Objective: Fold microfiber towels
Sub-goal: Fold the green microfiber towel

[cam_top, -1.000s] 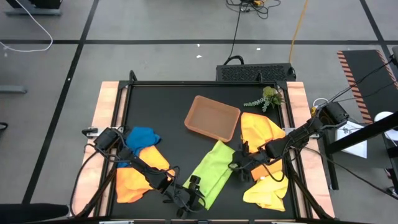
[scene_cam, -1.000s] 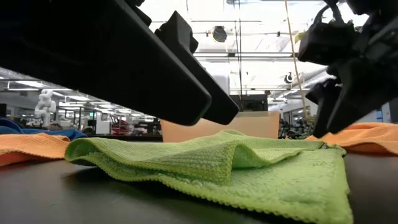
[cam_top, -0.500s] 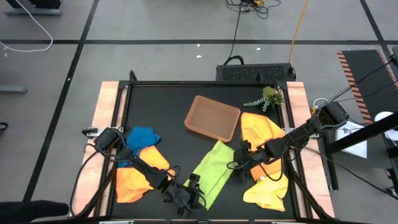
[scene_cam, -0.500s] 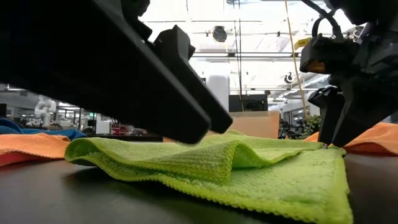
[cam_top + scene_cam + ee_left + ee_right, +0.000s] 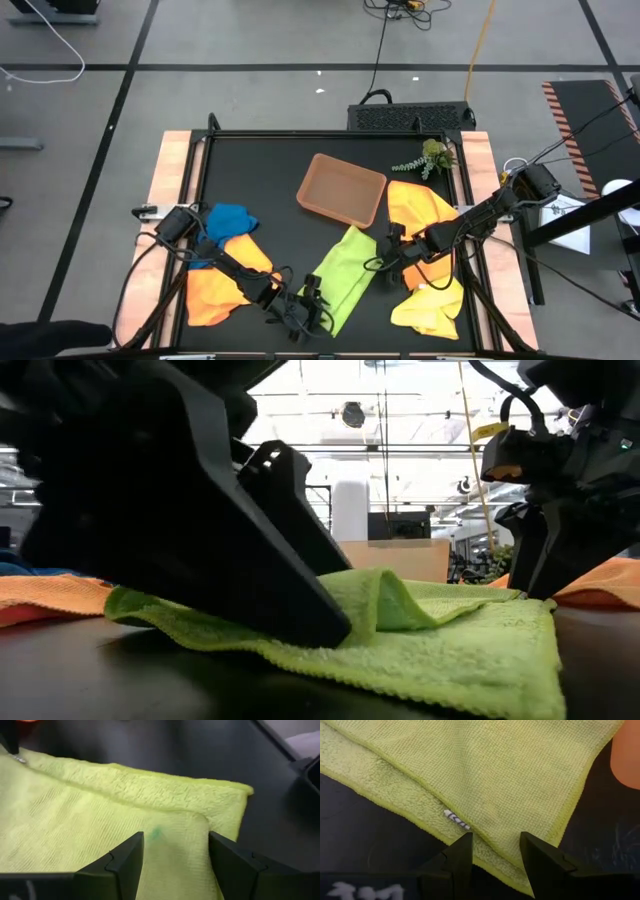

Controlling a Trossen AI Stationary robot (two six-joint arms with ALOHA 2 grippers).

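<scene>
High view – towels: five are lying on the black table (image 5: 270, 170): one lime towel (image 5: 345, 270) in the middle near the front, one blue towel (image 5: 230, 218), one orange towel (image 5: 218, 290) on the left, one more orange towel (image 5: 420, 212) on the right, and one yellow towel (image 5: 430, 308) at the right front.
High view – other things: one brown tray (image 5: 341, 189) and one plant sprig (image 5: 428, 158) are sitting toward the back.
High view – arms: the left gripper (image 5: 310, 310) is reaching over the lime towel's front end; the right gripper (image 5: 385, 262) is hanging at its right edge.
Low view – surface and room: the lime towel is lying rumpled on the dark top, with bright ceiling lights and shelving showing behind.
Left wrist view: the left gripper's fingers (image 5: 125, 865) are standing spread apart, straddling a doubled corner of the lime towel, not pinching it.
Right wrist view: the right gripper's fingers (image 5: 540, 857) are parted above the towel's hem beside a small striped tag (image 5: 456, 820); nothing is being held.
</scene>
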